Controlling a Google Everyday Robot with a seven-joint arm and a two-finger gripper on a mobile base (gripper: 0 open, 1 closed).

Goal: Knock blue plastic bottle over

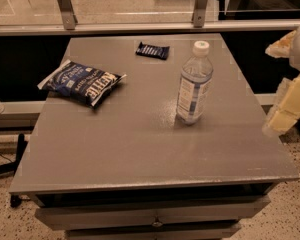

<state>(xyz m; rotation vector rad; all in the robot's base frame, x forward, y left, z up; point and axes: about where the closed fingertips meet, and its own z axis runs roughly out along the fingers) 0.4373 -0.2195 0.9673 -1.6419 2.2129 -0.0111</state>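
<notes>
The blue plastic bottle (193,84) stands upright on the grey table (140,149), right of centre. It is clear and bluish, with a white cap and a white-and-blue label. My gripper (287,106) shows as a pale yellowish shape at the right edge of the view, beyond the table's right side. It is apart from the bottle, to the bottle's right.
A dark blue chip bag (82,82) lies on the left of the table. A small dark candy-bar wrapper (152,50) lies near the far edge. A drawer front runs below the table's near edge. A metal railing stands behind the table.
</notes>
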